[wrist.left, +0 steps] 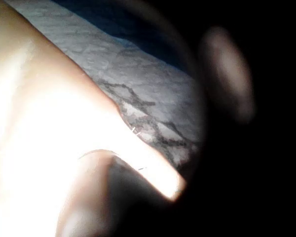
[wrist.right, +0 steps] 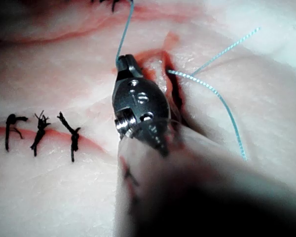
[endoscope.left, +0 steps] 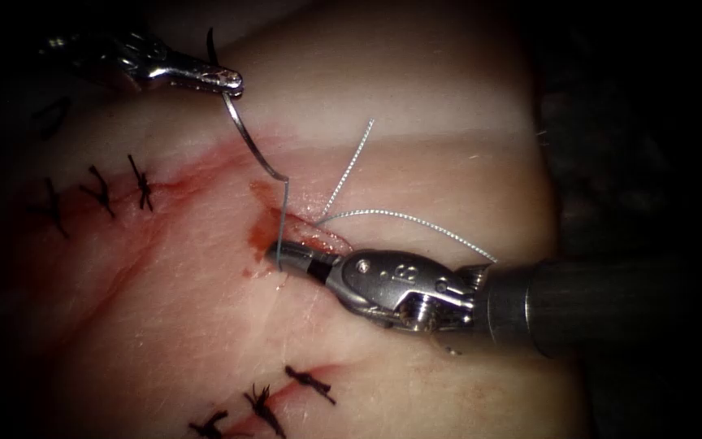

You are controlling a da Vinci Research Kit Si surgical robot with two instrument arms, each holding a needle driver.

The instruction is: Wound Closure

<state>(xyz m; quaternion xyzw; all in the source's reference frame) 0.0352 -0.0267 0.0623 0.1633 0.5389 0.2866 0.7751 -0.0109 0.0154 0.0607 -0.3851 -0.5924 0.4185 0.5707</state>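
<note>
Left needle driver (endoscope.left: 225,80), at about 11 o'clock in the endoscope view, has its jaws closed on the curved needle (endoscope.left: 247,138) near one end of its curve. Needle hangs clear of the tissue (endoscope.left: 416,106), arcing down toward 5 o'clock from the jaws, its lower end meeting the thread (endoscope.left: 283,213) above the open cut (endoscope.left: 298,236).

Right needle driver (endoscope.left: 296,258) enters from 3 o'clock, tip at frame centre against the cut's left edge. Its jaws are closed, and the thread drops nearly straight down from the needle across the outside of the tip. Right wrist view agrees: the pale blue strand (wrist.right: 124,30) runs past the tool's closed tip just beside the cut (wrist.right: 163,74).

A second, braided length of thread (endoscope.left: 404,216) comes out of the cut and loops toward 3 o'clock; a short free tail (endoscope.left: 351,158) points toward 1 o'clock.

Red fluid (endoscope.left: 257,240) stains the tissue around the cut. Finished black stitches (endoscope.left: 141,184) sit at 9 o'clock, more (endoscope.left: 263,408) at 6 o'clock.
</note>
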